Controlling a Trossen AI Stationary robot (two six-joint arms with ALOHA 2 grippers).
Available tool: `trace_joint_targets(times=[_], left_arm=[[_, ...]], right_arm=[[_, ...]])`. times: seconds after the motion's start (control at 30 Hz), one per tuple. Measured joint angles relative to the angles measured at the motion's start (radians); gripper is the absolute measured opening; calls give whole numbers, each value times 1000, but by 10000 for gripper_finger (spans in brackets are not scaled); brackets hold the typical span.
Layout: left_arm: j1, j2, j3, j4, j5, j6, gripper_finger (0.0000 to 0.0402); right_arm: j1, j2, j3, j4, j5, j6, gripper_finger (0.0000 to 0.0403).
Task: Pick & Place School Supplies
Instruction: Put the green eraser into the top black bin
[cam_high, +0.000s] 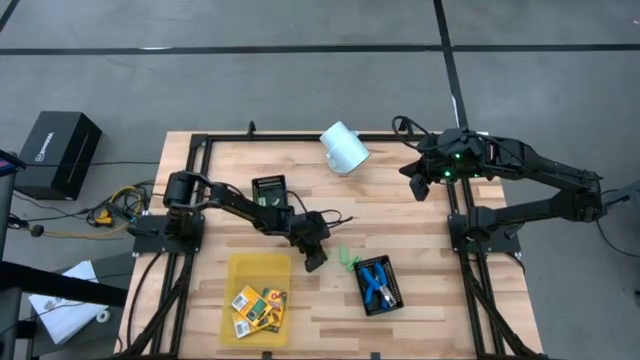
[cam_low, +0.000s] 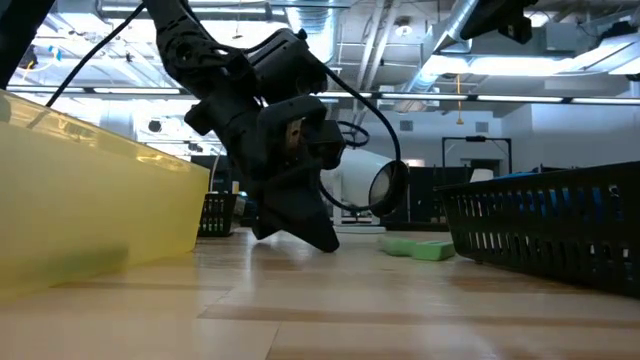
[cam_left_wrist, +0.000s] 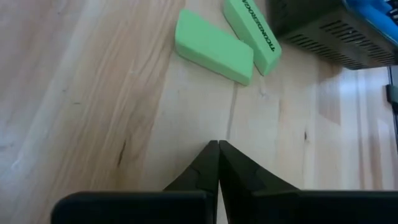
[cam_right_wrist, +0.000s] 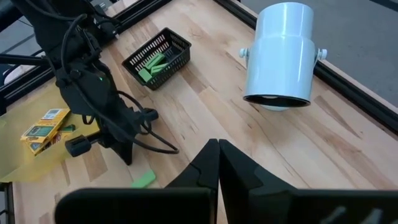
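From above, my left gripper (cam_high: 316, 259) hung low over the middle of the wooden table (cam_high: 420, 240), between the yellow tray (cam_high: 243, 272) and the black mesh tray (cam_high: 395, 300) holding the blue-handled pliers (cam_high: 375, 282), with the two light-green erasers (cam_high: 347, 259) just beside its tip; my right gripper (cam_high: 417, 187) waited by the far right edge near the tipped white cup (cam_high: 345, 148), fingers pressed together and empty. The job, as I judged it, was to take one eraser, so I needed to spread my fingers first, line them across the narrow width of the nearer piece and come down square, not nudging its neighbour. From table height, the left gripper (cam_low: 300, 225) was tilted nose-down, almost on the wood, and the erasers (cam_low: 418, 247) lay flat near the mesh tray (cam_low: 560, 225). Through my left wrist camera the fingers (cam_left_wrist: 205, 165) met in a closed point holding nothing — the erasers (cam_left_wrist: 214, 45) sat ahead, touching each other at an angle, one on its side showing dark lettering. From the right wrist, another mesh tray (cam_right_wrist: 157, 57) already held green erasers, and orange-yellow boxes (cam_right_wrist: 45, 129) lay in the yellow tray.
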Motion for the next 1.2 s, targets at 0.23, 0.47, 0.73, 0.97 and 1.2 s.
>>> trace_joint_targets(times=[0.23, 0.47, 0.73, 0.97, 1.2], left_arm=[[28, -19, -2, 12, 10, -10, 3], [66, -80, -5, 118, -67, -1, 3], [90, -80, 13, 154, -54, 17, 3], [74, -72, 11, 153, -45, 25, 3], [59, -72, 14, 161, -43, 25, 3]], right_arm=[[0, 0, 0, 0, 0, 0, 0], [0, 0, 0, 12, 0, 0, 0], [-31, 1, 0, 23, -6, 0, 0], [-55, 1, 0, 55, -48, -24, 0], [-81, 1, 0, 57, -52, -34, 0]])
